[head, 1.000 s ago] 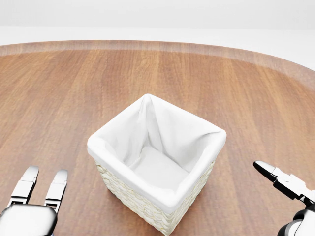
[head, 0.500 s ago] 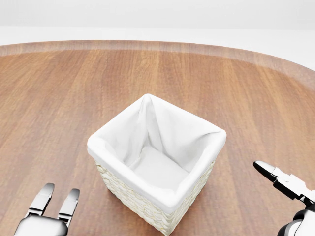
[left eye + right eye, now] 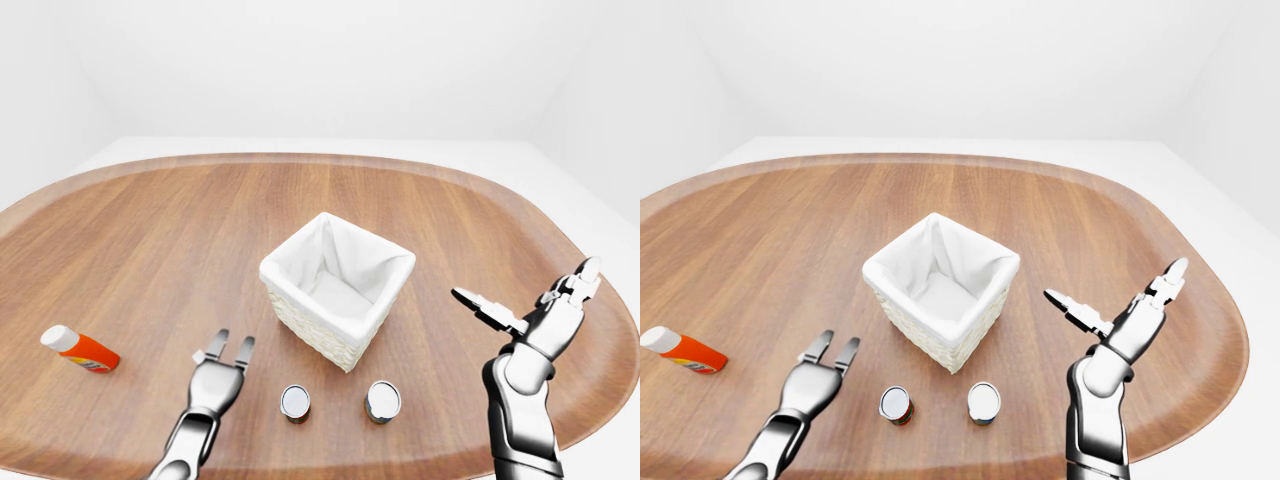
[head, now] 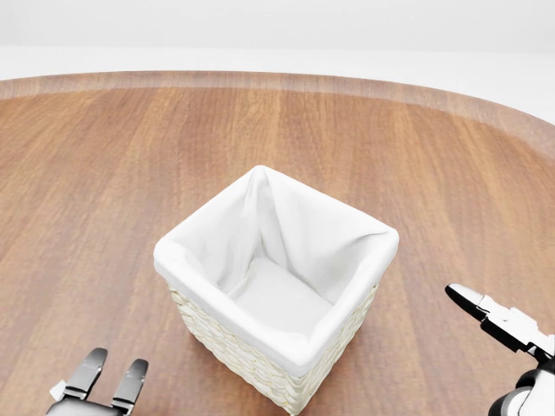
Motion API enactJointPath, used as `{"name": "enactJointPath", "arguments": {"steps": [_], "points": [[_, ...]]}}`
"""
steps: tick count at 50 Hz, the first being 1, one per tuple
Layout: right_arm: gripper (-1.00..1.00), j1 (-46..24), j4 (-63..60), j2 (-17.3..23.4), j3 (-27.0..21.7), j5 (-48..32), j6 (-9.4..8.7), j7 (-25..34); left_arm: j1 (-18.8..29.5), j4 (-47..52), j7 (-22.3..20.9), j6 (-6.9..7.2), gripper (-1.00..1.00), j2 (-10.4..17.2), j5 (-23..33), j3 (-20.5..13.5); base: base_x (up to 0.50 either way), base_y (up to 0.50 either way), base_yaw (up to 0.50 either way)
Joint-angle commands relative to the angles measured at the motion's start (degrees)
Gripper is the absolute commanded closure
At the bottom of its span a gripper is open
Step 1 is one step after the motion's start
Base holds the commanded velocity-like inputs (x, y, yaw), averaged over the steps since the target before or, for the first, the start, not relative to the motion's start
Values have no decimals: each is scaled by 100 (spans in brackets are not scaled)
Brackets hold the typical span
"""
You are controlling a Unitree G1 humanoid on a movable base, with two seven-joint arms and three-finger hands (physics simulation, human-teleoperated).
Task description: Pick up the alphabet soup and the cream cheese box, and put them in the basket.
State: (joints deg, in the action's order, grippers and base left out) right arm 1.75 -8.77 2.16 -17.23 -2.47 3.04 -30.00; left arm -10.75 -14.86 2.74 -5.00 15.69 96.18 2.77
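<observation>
A white, bare room surrounds a large rounded wooden table [image 3: 150, 220]. Near its middle stands the wicker basket [image 3: 338, 286], lined with white cloth, its inside showing only the liner. Below it in the left-eye view two cans stand upright and apart: one [image 3: 295, 402] just right of the left hand [image 3: 218, 377], the other [image 3: 382, 400] further right; which is the soup I cannot tell. An orange bottle [image 3: 82, 349] lies far left. The left hand's fingers are stretched flat and open; the right hand [image 3: 535, 315] is raised, fingers splayed, holding nothing.
</observation>
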Motion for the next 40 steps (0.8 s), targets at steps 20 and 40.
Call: {"name": "enactJointPath", "arguments": {"steps": [20,40], "points": [[-100,-10,62,10,7,-29,55,0,379,-1232,531,0,-100,198,-294,126,0,0,0],[-100,7,11,0,17,-51,23,0,478,-1716,781,0,-100,383,-520,46,0,0,0]]}}
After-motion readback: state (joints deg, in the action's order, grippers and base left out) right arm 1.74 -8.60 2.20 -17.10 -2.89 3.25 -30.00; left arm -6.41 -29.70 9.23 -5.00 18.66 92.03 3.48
